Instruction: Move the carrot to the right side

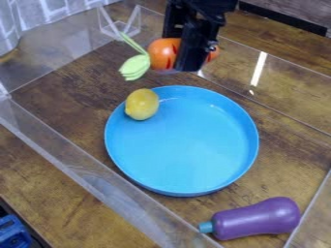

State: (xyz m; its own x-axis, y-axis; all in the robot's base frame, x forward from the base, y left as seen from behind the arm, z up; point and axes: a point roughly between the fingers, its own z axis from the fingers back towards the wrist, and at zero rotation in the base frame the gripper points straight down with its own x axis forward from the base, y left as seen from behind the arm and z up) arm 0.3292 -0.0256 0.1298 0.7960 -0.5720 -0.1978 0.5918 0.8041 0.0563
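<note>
My black gripper is shut on the carrot, an orange toy whose pale green leafy top sticks out to the left. The carrot hangs in the air above the table, just beyond the far rim of the blue plate. The gripper points almost straight down, and its fingers cover the carrot's right part.
A yellow lemon lies on the left part of the blue plate. A purple eggplant rests on the wooden table at the front right. Clear plastic walls fence the left and front sides.
</note>
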